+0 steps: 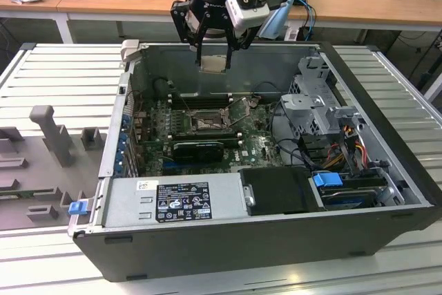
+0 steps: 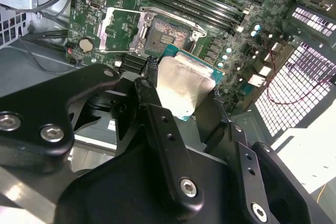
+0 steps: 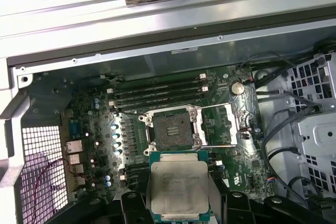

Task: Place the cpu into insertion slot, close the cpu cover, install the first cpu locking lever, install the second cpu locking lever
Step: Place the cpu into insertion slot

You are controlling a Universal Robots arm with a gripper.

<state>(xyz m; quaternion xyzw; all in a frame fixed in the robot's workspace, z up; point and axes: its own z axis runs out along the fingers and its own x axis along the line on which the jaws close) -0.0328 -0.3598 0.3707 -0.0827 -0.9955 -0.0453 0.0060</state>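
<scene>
While the gripper (image 1: 214, 59) hangs over the open computer case (image 1: 228, 246), its two black fingers (image 2: 150, 83) pinch the chip (image 1: 213, 65) by opposite edges. They hold it roughly flat, with the pale silvery face turned up toward the wrist. The chip is in the air at about the height of the case's top edge, well above the green board (image 1: 257, 144) and touching nothing but the fingers; its thin green border shows around the metal face in both wrist views. Down on the board, the socket (image 3: 172, 128) lies uncovered, its dark square middle bare inside a silver rim. The cover (image 3: 237, 125), a thin metal frame with a square cut-out, is swung back off the socket on the side where a round coin battery (image 3: 238, 87) sits, and a thin metal rod (image 2: 173, 18) runs along one edge of the socket. Long black memory slots (image 3: 157, 95) lie between the socket and the far case wall. A black expansion card (image 1: 199, 148) lies on the socket's other side, toward the grey power supply (image 1: 173, 202). Metal drive bays (image 1: 314, 105) with coloured cables fill the case at the exterior view's right. The case rests on a ribbed metal table (image 1: 62, 67).
</scene>
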